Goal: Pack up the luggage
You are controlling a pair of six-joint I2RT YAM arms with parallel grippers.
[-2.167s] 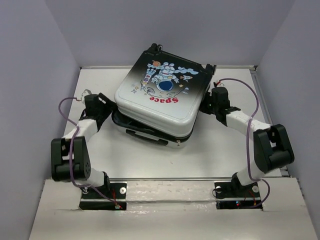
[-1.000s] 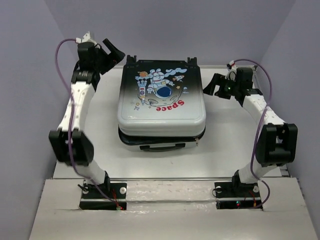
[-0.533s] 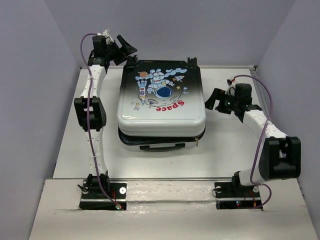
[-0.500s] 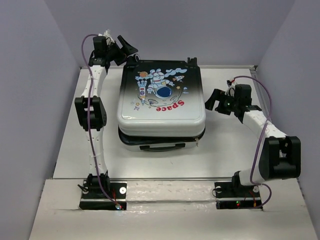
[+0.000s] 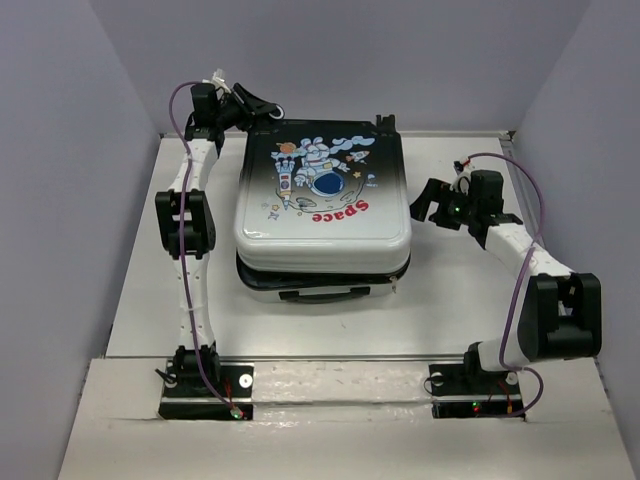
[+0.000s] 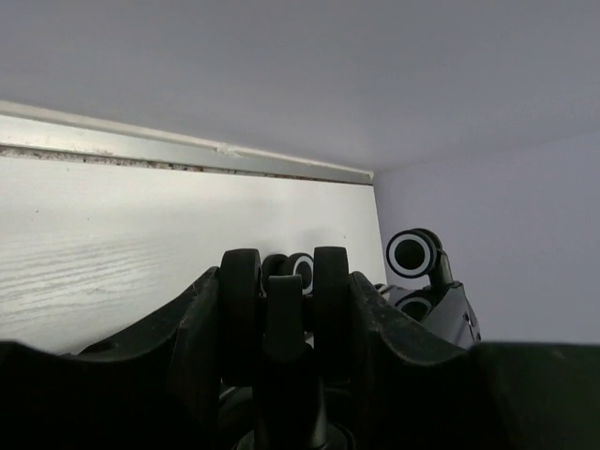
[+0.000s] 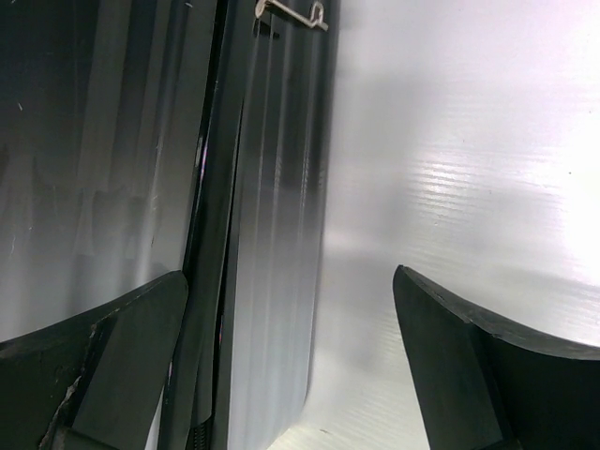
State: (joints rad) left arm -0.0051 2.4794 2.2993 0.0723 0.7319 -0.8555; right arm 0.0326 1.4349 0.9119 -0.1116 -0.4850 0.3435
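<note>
The luggage lies flat and closed mid-table, astronaut print and red "Space" facing up, handle toward the near edge. My left gripper reaches over its far left corner. In the left wrist view its dark fingers press on both sides of a black twin caster wheel, so the left gripper is shut on it. My right gripper hovers open just right of the luggage. In the right wrist view the right gripper spans the shell's grey side, with nothing held.
A second caster with a white ring shows at the far right corner. A metal zipper pull hangs along the side seam. Purple walls enclose the white table; a raised rail runs along its far edge.
The luggage went from skewed to square. My left arm stretched toward the far left corner and its jaws narrowed onto the wheel. The right arm rose slightly beside the shell.
</note>
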